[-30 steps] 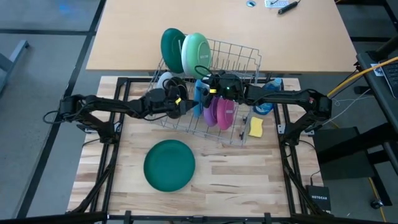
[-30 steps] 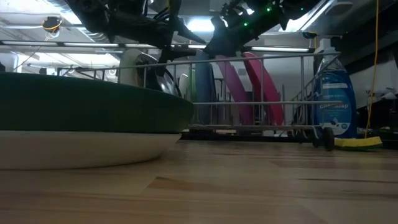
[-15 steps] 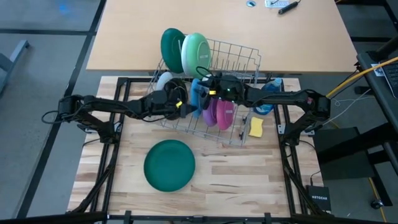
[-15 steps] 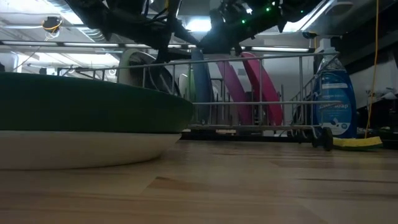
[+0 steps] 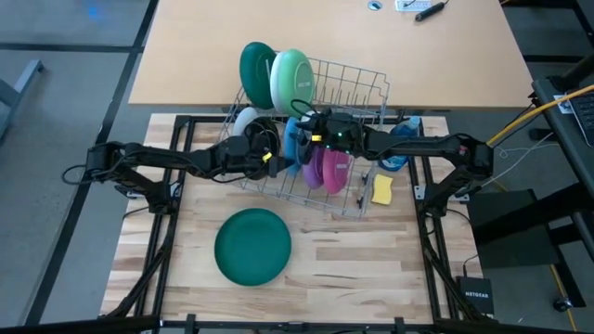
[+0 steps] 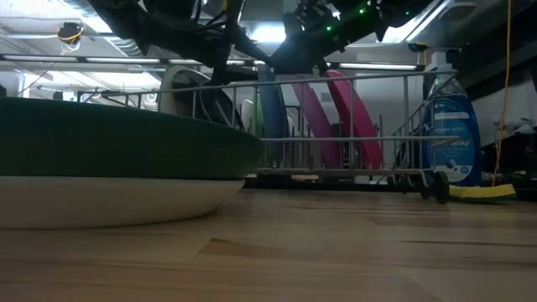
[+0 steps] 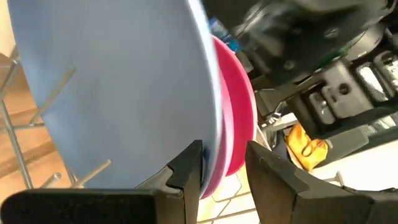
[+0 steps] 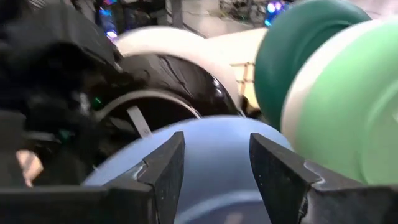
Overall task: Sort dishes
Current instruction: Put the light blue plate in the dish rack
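The blue plate (image 5: 293, 139) is stood on edge in the wire dish rack (image 5: 357, 82), beside the purple plate (image 5: 314, 167) and pink plate (image 5: 335, 170). The left gripper (image 7: 224, 163) is closed partway on the blue plate's rim, which is seen between its fingers (image 7: 186, 165). The right gripper (image 8: 214, 155) is held partway open, with the same plate's rim seen between its fingers. A dark green plate (image 5: 252, 246) lies flat on the table (image 5: 362, 278).

Wooden table (image 5: 353, 269) carries a dark green plate (image 5: 252, 246) at six o'clock, wire rack (image 5: 357, 93) at twelve, yellow sponge (image 5: 381, 189) at two o'clock.
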Tool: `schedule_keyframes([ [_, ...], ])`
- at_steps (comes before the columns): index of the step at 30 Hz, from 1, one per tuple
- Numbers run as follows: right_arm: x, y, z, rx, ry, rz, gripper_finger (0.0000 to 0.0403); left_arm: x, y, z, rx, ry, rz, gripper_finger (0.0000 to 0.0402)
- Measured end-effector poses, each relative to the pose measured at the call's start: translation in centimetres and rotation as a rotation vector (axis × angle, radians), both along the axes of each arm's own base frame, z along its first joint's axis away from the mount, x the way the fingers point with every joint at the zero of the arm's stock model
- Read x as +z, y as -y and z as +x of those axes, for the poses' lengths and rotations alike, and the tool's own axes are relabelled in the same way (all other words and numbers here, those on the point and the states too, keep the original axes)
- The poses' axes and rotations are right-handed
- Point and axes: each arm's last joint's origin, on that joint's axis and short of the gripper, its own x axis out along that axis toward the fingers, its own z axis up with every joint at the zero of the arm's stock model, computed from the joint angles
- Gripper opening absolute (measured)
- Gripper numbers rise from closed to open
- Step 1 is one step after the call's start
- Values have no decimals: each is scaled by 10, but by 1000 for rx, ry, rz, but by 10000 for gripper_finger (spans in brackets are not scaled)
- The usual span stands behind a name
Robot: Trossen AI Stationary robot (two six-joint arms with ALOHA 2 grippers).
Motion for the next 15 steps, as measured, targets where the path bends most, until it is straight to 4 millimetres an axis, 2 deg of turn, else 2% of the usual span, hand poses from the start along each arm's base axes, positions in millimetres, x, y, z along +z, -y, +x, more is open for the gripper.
schedule_keyframes([
  [6,-10,0,-3,-33,-99,16,186,12,0,-3,13,15,14,109],
  [15,0,-2,-9,-19,-73,4,186,14,-2,-10,7,-30,3,109],
])
